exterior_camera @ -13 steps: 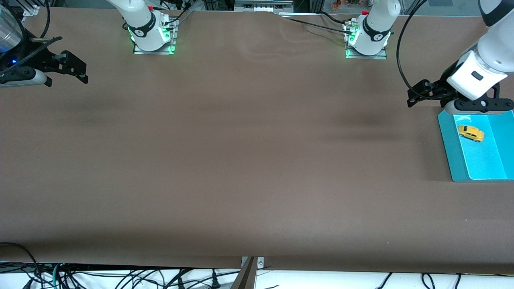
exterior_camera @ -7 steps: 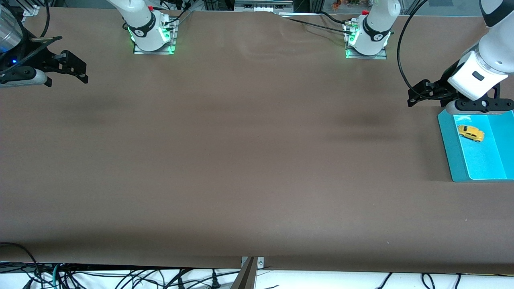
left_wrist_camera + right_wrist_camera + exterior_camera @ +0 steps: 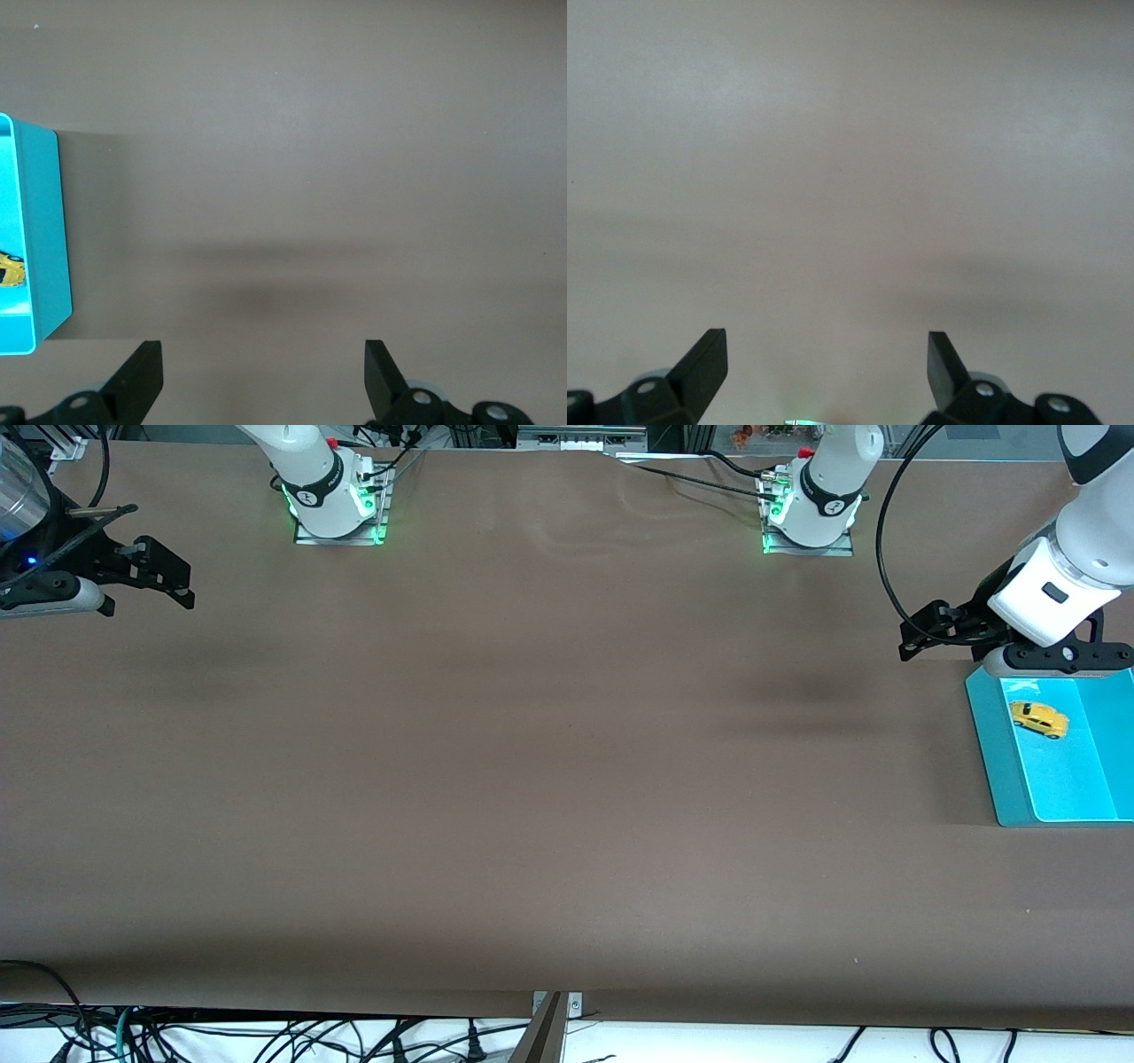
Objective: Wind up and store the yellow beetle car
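The yellow beetle car [image 3: 1039, 719] lies in a teal tray [image 3: 992, 762] at the left arm's end of the table. It shows at the edge of the left wrist view [image 3: 11, 268], inside the tray [image 3: 49, 221]. My left gripper [image 3: 914, 638] is open and empty, above the bare table beside the tray's corner that is farther from the front camera; its jaws stand wide apart [image 3: 264, 372]. My right gripper [image 3: 177, 577] is open and empty and waits over the right arm's end of the table, with only bare table between its jaws [image 3: 827, 363].
A brown mat [image 3: 549, 779] covers the whole table. The two arm bases [image 3: 332, 505] [image 3: 811, 514] stand along the edge farthest from the front camera. Cables hang below the nearest edge.
The left gripper has stayed still by the tray. The car, the tray and the right arm have not moved.
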